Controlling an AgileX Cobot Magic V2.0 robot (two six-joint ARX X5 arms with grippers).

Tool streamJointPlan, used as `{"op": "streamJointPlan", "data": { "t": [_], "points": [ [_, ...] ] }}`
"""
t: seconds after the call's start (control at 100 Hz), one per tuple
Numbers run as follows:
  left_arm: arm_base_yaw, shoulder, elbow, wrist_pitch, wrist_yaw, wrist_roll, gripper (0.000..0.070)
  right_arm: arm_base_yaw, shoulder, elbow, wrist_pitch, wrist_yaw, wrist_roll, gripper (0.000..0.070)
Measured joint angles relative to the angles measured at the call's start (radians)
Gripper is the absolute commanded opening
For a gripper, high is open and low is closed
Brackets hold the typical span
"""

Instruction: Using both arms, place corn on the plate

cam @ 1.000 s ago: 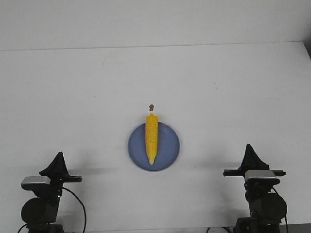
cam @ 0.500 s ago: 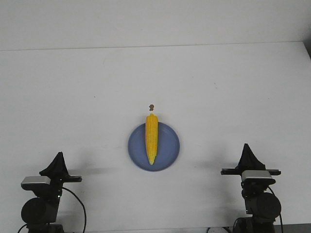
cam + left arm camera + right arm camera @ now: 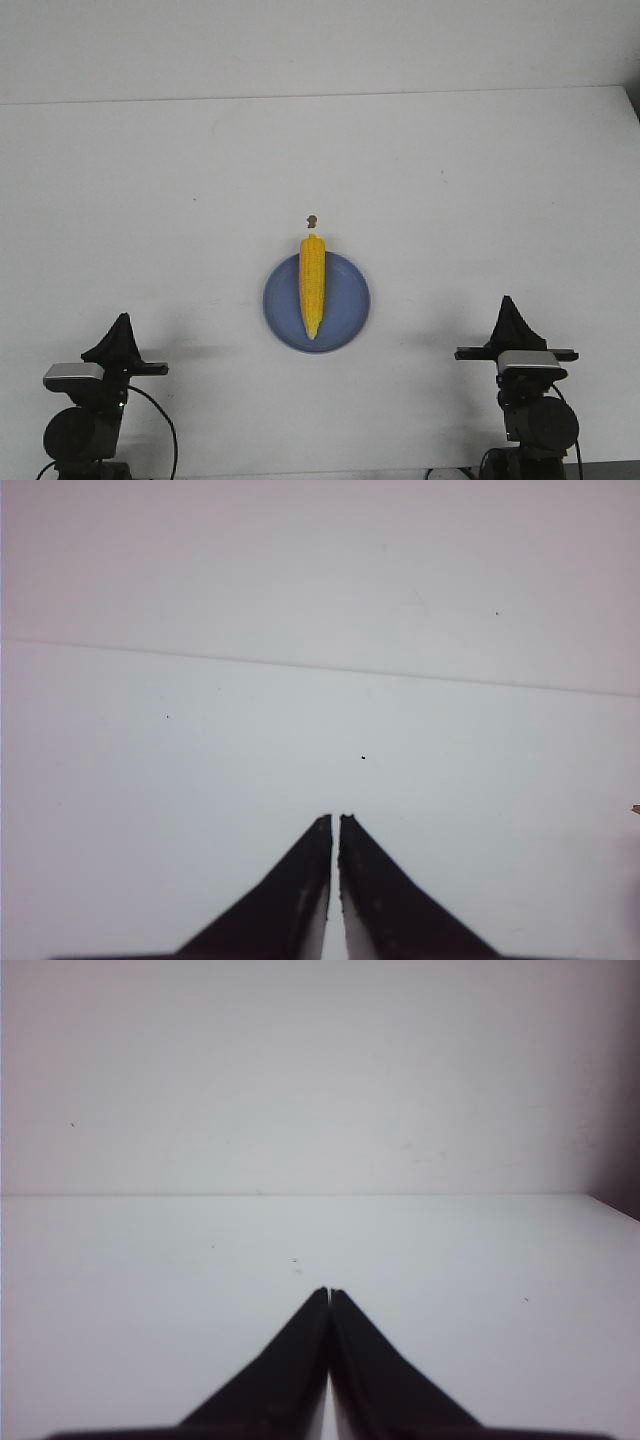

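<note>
The yellow corn [image 3: 312,285] lies lengthwise on the round blue-lavender plate [image 3: 345,305] at the table's middle, its pointed end toward me and its blunt end over the far rim. My left gripper [image 3: 121,321] is shut and empty at the near left, far from the plate. My right gripper [image 3: 510,302] is shut and empty at the near right. In the left wrist view the gripper [image 3: 335,820] shows its jaws together over bare table. In the right wrist view the gripper [image 3: 329,1292] has its jaws touching. Neither wrist view shows the corn, and only the left one shows a bit of the plate, at its right edge.
A small brown speck [image 3: 312,220] lies on the white table [image 3: 150,200] just beyond the corn's blunt end. The table's far edge meets a white wall. The table's right edge shows at the far right.
The right arm drew back a little toward me and to the left between one second and half a second ago. Since then nothing has moved.
</note>
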Motion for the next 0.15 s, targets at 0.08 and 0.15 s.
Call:
{"op": "streamJointPlan", "data": {
  "t": [0.08,0.15],
  "points": [
    [0.0,0.0,0.0,0.0,0.0,0.0,0.0015,0.0,0.0,0.0,0.0,0.0,0.0,0.0],
    [0.0,0.0,0.0,0.0,0.0,0.0,0.0015,0.0,0.0,0.0,0.0,0.0,0.001,0.0]
  ]
}}
